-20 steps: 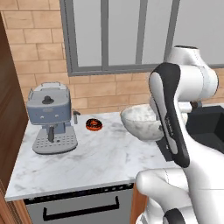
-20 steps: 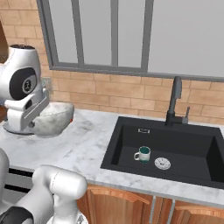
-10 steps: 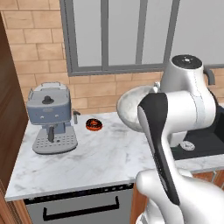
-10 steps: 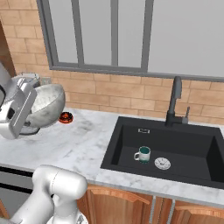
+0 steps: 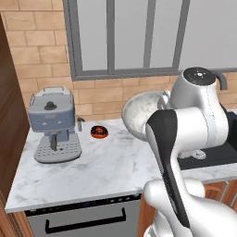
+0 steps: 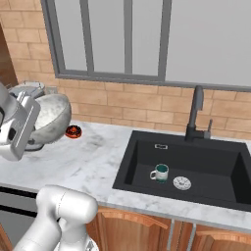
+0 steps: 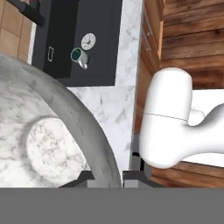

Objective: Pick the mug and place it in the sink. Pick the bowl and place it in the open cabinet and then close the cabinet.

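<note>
Hand view is showing fingers (image 7: 107,178) gripping the bowl (image 7: 48,131) rim; mug (image 6: 160,172) is sitting in sink (image 6: 142,152). Next: carrying bowl to cabinet.

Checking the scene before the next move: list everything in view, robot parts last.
bowl: one, speckled grey-white, held up off the counter, tilted, at the gripper.
mug: one, white with teal inside, upright on the sink floor beside the drain.
sink: one, black, set in the counter on the right.
faucet: one, black, behind the sink.
coffee machine: one, blue-grey, at the left end of the counter.
donut: one, orange-red with dark glaze, on the counter by the wall.
counter: one, white marble.
window: one, grey-framed, above the brick wall.
arm: one, white, raised over the counter.
gripper: one, dark fingers shut on the bowl's rim.
</note>
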